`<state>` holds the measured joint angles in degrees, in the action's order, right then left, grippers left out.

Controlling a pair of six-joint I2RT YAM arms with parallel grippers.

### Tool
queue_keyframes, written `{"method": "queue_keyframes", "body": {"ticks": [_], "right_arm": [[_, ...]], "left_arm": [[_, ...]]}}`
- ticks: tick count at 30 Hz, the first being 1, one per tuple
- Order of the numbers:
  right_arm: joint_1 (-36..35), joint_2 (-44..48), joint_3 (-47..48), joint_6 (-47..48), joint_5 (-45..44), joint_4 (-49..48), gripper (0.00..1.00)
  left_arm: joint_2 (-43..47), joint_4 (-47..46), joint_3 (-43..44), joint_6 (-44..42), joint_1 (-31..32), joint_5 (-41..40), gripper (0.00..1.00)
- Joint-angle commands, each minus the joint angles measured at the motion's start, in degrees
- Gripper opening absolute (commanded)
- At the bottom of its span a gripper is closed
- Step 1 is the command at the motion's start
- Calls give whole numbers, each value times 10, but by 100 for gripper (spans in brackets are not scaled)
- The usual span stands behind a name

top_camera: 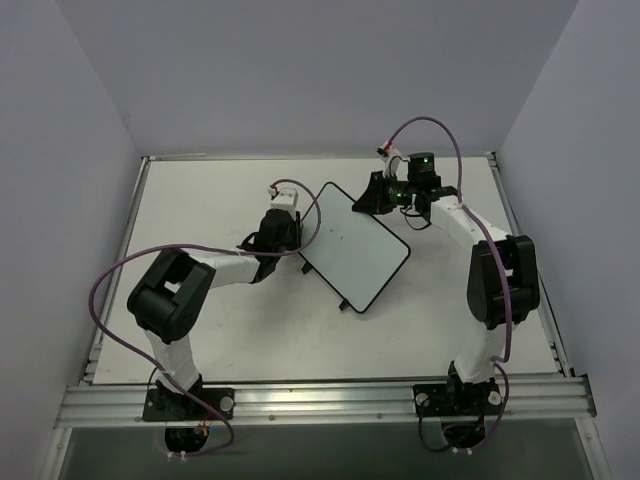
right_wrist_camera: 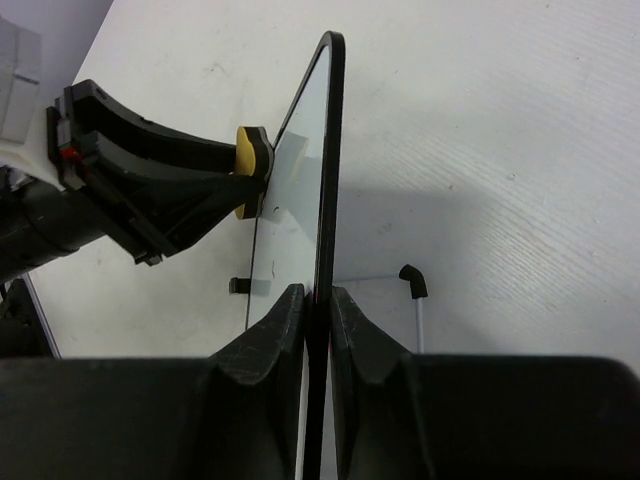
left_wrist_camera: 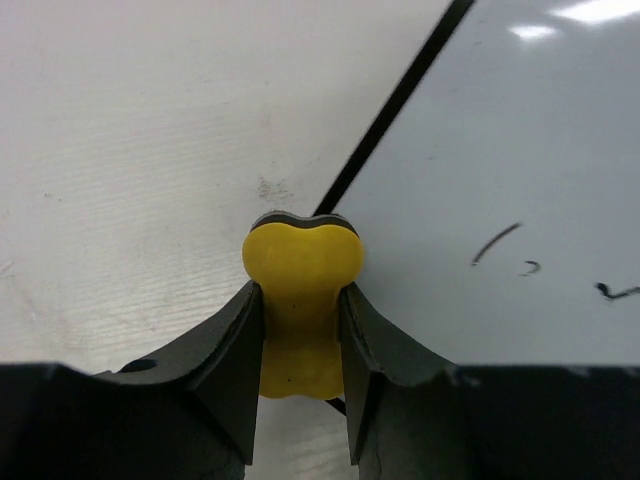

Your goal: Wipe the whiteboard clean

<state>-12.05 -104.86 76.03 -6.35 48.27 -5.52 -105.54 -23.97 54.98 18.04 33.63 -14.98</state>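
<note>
– Looking for the whiteboard (top_camera: 358, 248); sat where?
– Stood tilted about the middle of the tabletop (top_camera: 200, 200), nearer the far edge than the near one. Carried a few dark pen marks (left_wrist_camera: 497, 243) on the white face.
– And the right gripper (right_wrist_camera: 318, 297)?
– Clamped shut on the thin black frame (right_wrist_camera: 330, 150) at the far side of the whiteboard, seen edge-on from the wrist.
– And the left gripper (left_wrist_camera: 300, 295)?
– Pinched tight on a yellow eraser (left_wrist_camera: 300, 250). Set against the left rim of the whiteboard, right at the frame. Couldn't tell how hard.
</note>
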Motion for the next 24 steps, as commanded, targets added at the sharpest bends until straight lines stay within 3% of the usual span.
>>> {"method": "queue_keyframes", "body": {"ticks": [1, 24], "right_arm": [[-10, 22, -13, 6, 25, -5, 0], [-7, 28, -25, 2, 29, -14, 0]], "left_arm": [[41, -23, 0, -22, 28, 23, 2], [6, -13, 82, -45, 35, 46, 2]]}}
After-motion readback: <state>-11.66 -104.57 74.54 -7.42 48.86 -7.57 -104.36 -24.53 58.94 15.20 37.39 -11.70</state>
